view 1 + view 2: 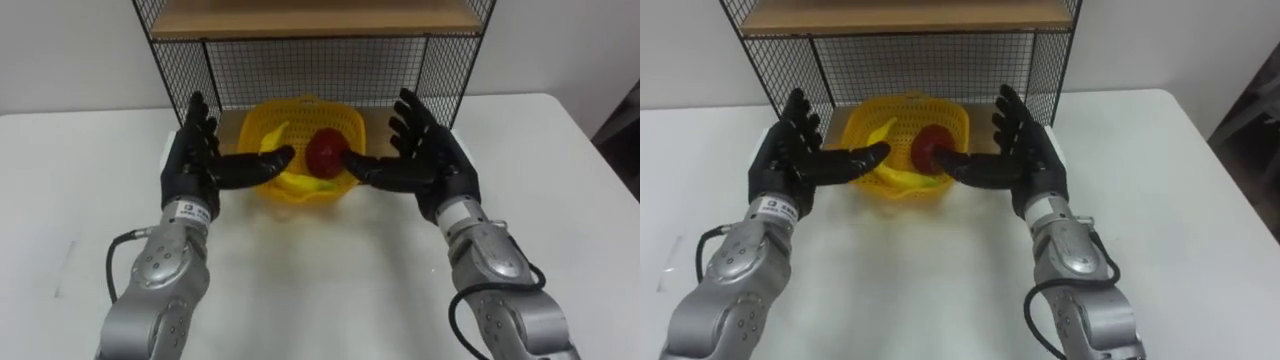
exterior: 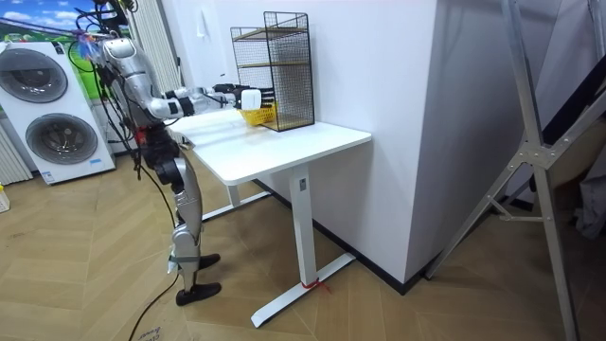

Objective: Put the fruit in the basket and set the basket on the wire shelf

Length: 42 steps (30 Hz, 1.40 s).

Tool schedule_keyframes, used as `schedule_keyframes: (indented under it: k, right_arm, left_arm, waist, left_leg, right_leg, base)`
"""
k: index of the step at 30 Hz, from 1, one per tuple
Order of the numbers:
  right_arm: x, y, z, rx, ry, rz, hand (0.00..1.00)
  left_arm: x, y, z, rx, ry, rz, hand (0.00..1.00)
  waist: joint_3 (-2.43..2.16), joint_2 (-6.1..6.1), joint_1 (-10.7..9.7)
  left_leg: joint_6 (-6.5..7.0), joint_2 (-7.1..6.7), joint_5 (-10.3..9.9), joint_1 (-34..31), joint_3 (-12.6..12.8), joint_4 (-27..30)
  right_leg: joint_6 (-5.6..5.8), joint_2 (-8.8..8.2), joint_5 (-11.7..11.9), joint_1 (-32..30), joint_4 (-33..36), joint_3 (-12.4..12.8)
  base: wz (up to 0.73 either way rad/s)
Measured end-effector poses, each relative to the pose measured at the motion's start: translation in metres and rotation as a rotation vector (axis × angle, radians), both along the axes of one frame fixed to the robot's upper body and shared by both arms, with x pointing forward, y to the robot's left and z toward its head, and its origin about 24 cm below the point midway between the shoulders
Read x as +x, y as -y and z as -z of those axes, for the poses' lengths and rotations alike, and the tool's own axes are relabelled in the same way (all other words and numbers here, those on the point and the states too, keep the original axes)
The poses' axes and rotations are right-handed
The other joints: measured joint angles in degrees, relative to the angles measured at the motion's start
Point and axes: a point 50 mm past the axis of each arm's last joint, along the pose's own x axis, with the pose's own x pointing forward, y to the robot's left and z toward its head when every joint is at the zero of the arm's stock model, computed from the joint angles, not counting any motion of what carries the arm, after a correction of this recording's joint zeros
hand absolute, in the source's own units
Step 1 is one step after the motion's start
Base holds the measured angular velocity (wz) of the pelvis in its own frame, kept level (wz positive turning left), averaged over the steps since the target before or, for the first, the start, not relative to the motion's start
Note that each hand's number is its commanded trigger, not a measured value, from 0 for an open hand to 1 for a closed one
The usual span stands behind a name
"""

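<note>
Basket point(image 1: 345, 118) with red fruit point(image 1: 324, 150) and banana point(image 1: 308, 186) before wire shelf point(image 1: 320, 70); left hand point(image 1: 190, 165) and right hand point(image 1: 440, 165) flank it, fingers straight, empty

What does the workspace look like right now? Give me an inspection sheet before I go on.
Surface: white table, bare in front of the basket.
Job's things: yellow basket at the open front of the wire shelf; whether it rests on the shelf's floor cannot be told. It holds a red fruit and a banana.
Clutter: nothing seen.
Hands: left hand open at the basket's left side, right hand open at its right side, both thumbs over the basket.
Cables: nothing seen apart from the robot's own.
Surroundings: washing machines behind the robot, white wall, metal stand at the room view's right, wood floor.
</note>
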Motion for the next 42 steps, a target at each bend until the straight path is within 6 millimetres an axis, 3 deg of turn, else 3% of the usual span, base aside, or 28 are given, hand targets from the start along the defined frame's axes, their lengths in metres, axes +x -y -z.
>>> schedule_keyframes:
  k: [6,16,24,34,39,42]
  right_arm:
    - [-0.006,0.003,-0.005,0.000,0.046,0.005,0.00]
    - [-0.039,0.005,-0.002,0.011,0.093,-0.048,0.00]
    - [-0.059,0.011,-0.001,0.000,0.136,-0.026,0.00]
    - [-0.078,0.051,-0.011,-0.111,0.213,0.156,0.00]
    - [-0.080,0.077,-0.027,-0.257,0.269,0.302,0.00]
    - [-0.080,0.097,-0.049,-0.401,0.355,0.415,0.00]
  left_arm:
    - [-0.014,-0.004,-0.001,-0.013,0.052,0.015,0.00]
    - [-0.040,-0.011,0.005,-0.028,0.097,0.033,0.00]
    - [-0.060,-0.021,-0.010,-0.025,0.220,-0.009,0.00]
    - [-0.085,-0.066,-0.013,0.109,0.259,-0.290,0.00]
    - [-0.094,-0.097,-0.039,0.205,0.384,-0.520,0.00]
    - [-0.102,-0.118,-0.053,0.303,0.449,-0.688,0.00]
  waist:
    - [0.01,-0.08,-1.21]
    - [0.01,-0.40,-1.18]
    - [-0.31,-1.07,-1.04]
    - [-0.05,-0.61,0.46]
    - [-0.15,-0.25,0.91]
    - [-0.16,0.05,1.47]
  left_leg:
    - [0.01,0.00,-0.01,0.19,0.31,-0.22]
    - [0.00,0.07,-0.01,-0.72,0.69,-0.11]
    - [-0.01,0.09,-0.01,-0.60,0.63,-0.11]
    - [-0.07,0.11,-0.08,-0.48,0.58,-0.21]
    - [-0.07,0.10,-0.08,-1.33,0.39,0.12]
    - [-0.07,0.09,-0.07,-1.32,0.38,-0.03]
  right_leg:
    - [0.00,-0.03,0.00,0.02,0.04,0.01]
    - [0.01,0.24,0.00,-0.85,0.18,1.41]
    - [-0.01,0.29,0.01,-0.84,0.08,1.32]
    - [-0.03,0.36,0.02,-1.17,0.14,1.53]
    - [-0.07,0.38,0.12,-1.79,0.15,1.32]
    - [-0.06,0.39,0.13,-1.82,0.14,1.28]
  base:
    - [-0.02]
    - [-0.02]
    - [0.00]
    - [0.00]
    - [0.00]
    - [0.00]
